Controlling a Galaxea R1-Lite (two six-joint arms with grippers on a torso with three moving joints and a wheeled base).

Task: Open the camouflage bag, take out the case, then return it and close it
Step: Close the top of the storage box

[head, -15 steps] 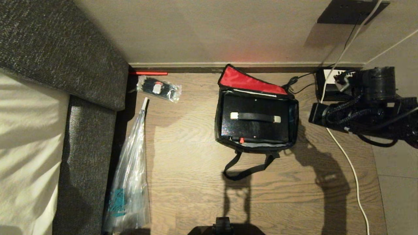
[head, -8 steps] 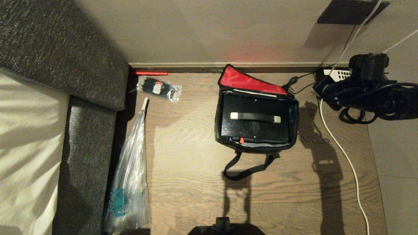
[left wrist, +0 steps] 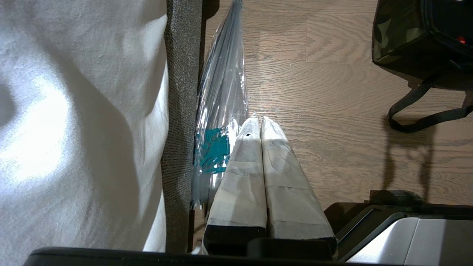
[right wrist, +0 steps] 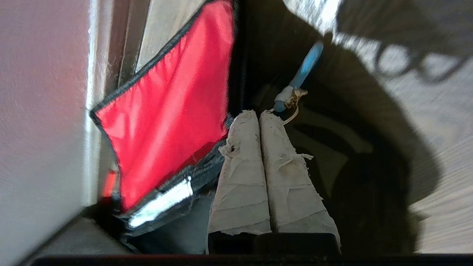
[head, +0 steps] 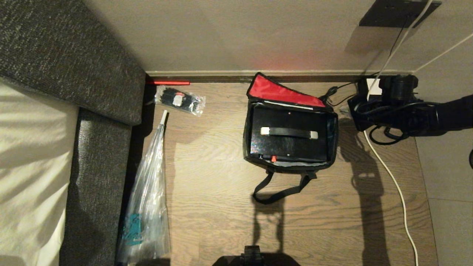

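The camouflage bag (head: pixel 333 144) stands open on the wood floor by the wall, its red-lined lid (head: pixel 277 92) tilted up at the back. The black case (head: pixel 288 146) lies inside, with a pale-ended strap across its top. My right arm (head: pixel 399 111) reaches in from the right to the bag's back right corner. The right gripper (right wrist: pixel 258 115) is shut, its tips beside the red lining (right wrist: pixel 166 111) and right next to a blue zipper pull (right wrist: pixel 305 70) on a cord. My left gripper (left wrist: pixel 260 121) hangs shut and empty over the floor, away from the bag (left wrist: pixel 399 37).
A grey sofa (head: pixel 103 74) with a white sheet (head: pixel 29 147) fills the left. A clear plastic bag (head: pixel 147 207) and a small packet (head: pixel 179 99) lie beside it. A white cable (head: pixel 391 177) and a black box (head: pixel 369 87) sit right of the bag. A loose bag strap (head: pixel 281 192) lies in front.
My right arm has swung away from the camera and leftward, down to the bag's back right corner. Bag, case and left arm have not moved.
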